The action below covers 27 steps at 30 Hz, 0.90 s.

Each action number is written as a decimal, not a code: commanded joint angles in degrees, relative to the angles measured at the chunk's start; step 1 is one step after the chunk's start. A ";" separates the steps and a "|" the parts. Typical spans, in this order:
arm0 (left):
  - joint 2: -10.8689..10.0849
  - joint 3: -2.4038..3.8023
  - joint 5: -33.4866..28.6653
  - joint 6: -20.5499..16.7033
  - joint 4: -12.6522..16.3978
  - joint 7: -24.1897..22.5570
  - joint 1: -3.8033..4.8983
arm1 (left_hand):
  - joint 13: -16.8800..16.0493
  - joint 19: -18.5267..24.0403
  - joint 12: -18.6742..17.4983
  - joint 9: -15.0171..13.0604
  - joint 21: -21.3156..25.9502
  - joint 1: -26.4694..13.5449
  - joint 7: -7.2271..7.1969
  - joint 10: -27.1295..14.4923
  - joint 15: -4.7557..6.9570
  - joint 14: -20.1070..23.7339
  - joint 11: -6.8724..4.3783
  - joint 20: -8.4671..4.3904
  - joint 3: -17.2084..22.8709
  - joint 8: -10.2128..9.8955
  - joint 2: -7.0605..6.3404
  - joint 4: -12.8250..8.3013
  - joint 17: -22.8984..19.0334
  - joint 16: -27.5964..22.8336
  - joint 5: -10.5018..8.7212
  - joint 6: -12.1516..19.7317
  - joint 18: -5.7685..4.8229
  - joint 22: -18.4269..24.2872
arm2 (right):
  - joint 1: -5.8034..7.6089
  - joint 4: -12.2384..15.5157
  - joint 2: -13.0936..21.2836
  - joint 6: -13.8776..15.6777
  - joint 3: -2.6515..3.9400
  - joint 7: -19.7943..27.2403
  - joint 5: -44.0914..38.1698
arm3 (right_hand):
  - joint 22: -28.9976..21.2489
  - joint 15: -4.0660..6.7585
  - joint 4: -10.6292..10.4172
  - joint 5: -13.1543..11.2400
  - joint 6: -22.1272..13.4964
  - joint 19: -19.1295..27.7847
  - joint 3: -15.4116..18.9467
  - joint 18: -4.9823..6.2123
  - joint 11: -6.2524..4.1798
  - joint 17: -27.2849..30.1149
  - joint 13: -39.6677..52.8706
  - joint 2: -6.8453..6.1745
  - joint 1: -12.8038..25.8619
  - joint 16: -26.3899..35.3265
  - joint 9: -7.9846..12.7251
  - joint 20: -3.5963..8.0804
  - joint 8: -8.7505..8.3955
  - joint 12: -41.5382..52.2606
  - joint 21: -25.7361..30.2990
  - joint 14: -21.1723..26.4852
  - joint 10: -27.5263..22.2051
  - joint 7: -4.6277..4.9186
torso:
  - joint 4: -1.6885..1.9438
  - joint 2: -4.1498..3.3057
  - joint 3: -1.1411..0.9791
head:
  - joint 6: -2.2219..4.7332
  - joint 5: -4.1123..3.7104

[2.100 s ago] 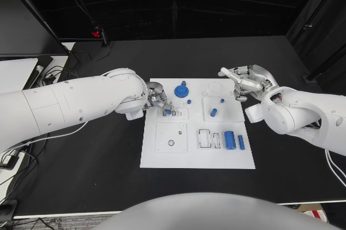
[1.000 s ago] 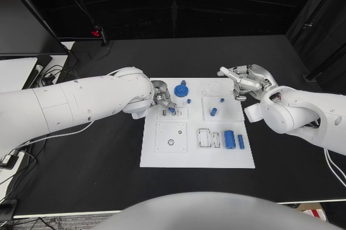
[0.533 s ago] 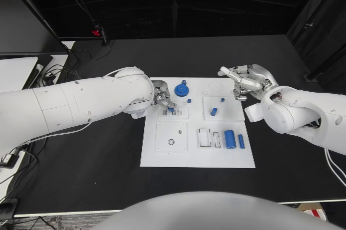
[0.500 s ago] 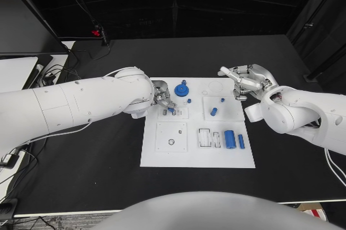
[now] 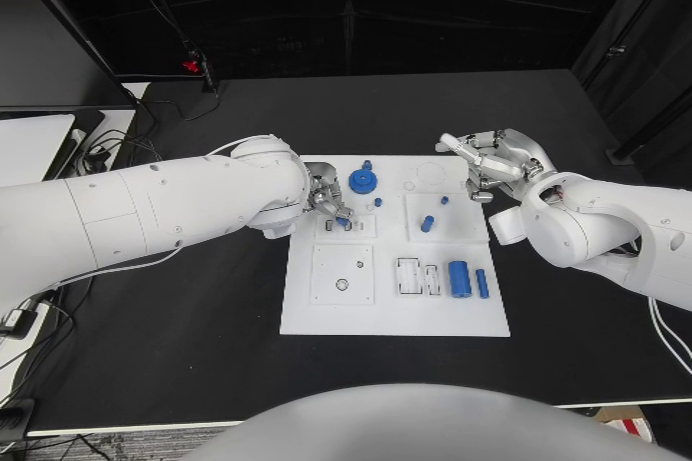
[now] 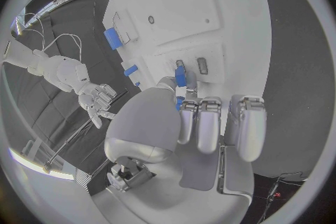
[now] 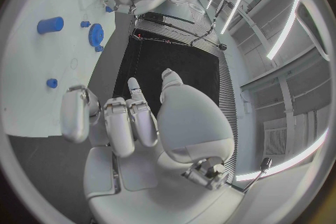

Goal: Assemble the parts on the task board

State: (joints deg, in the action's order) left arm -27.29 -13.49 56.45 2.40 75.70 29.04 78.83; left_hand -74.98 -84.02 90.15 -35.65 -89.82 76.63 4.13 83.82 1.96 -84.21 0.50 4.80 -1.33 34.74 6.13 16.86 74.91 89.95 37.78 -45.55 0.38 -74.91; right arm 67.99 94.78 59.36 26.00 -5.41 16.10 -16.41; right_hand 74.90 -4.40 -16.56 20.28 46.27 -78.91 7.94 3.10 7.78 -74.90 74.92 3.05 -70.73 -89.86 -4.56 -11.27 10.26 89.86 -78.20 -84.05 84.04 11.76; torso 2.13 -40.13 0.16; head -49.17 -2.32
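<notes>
The silver left hand [image 5: 325, 201] hovers low over the far-left part of the flat white task board [image 5: 325, 316], its thumb and a finger pinching a small blue peg [image 6: 180, 75] with the remaining fingers [image 6: 209, 129] held straight beside it. Just beyond its fingertips a blue toothed gear [image 5: 361, 182] lies flat on the board, with a small blue knob [image 5: 378, 203] close by. Further along the board, well away from this hand, a short blue cylinder [image 5: 427, 223] lies tilted, and a larger blue cylinder [image 5: 459, 279] rests next to a thin blue bar [image 5: 482, 284].

The silver right hand [image 5: 490, 166] hangs at the board's far right edge over the black desk [image 5: 173, 321], fingers loosely spread and holding nothing.
</notes>
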 commanded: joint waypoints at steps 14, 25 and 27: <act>-0.36 -0.02 0.55 0.54 0.25 0.81 -0.09 | -15.02 -5.98 -0.15 -0.08 -0.18 0.16 0.06 6.18 -0.24 -5.79 0.28 0.07 0.34 -0.33 -0.05 0.01 15.09 0.05 -0.31 0.41 -0.38 -15.09 | 0.03 0.24 0.09 -0.64 0.01 0.13 0.79 | 10.23 -0.56 -0.04 0.06 -0.45 0.34 0.37 0.54 0.48 -15.10 15.08 0.70 -0.11 -0.14 -0.05 0.14 0.39 0.14 0.25 -5.95 5.96 0.58 | -0.13 -0.03 0.00 | -0.05 0.11; -0.33 -0.02 0.55 0.77 -0.12 0.52 -0.11 | -15.02 -5.98 -0.15 -0.18 -0.18 0.00 0.10 6.18 -0.29 -5.79 0.33 0.11 0.38 -0.33 -0.07 0.02 15.09 0.05 -0.43 0.52 -0.38 -15.09 | 0.03 0.25 0.09 -0.64 0.01 0.07 0.82 | 10.23 -0.56 -0.04 0.06 -0.45 0.34 0.37 0.54 0.48 -15.10 15.08 0.70 -0.11 -0.14 -0.05 0.14 0.39 0.14 0.25 -5.95 5.96 0.58 | 0.11 -0.02 -0.01 | -0.08 0.04; -0.28 -0.02 0.55 0.82 -0.11 0.46 -0.11 | -15.02 -5.98 -0.15 -0.18 -0.18 0.00 0.10 6.18 -0.29 -5.79 0.33 0.11 0.38 -0.33 -0.07 0.02 15.09 0.05 -0.43 0.52 -0.38 -15.09 | 0.03 0.25 0.10 -0.64 0.01 0.07 0.83 | 10.22 -0.56 -0.05 0.04 -0.48 0.35 0.41 0.55 0.49 -15.10 15.08 0.75 -0.09 -0.14 -0.05 0.14 0.45 0.14 0.26 -5.95 5.96 0.59 | 0.05 0.02 -0.01 | -0.14 0.06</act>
State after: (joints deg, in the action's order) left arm -27.61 -13.45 56.60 2.50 75.67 29.16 78.77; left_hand -75.05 -84.02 90.19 -35.83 -89.82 76.62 4.34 83.71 1.95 -84.21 0.61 4.80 -1.34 34.74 6.12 16.87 74.91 89.95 37.49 -45.35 0.38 -74.91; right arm 67.95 94.87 59.46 25.86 -5.42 15.99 -15.83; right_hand 74.90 -4.61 -16.56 20.28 46.28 -78.91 7.93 3.10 7.78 -74.90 74.92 3.27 -70.95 -89.86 -4.56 -11.26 10.53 89.86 -78.20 -83.84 84.03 11.77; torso 2.19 -40.13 0.13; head -49.27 -2.26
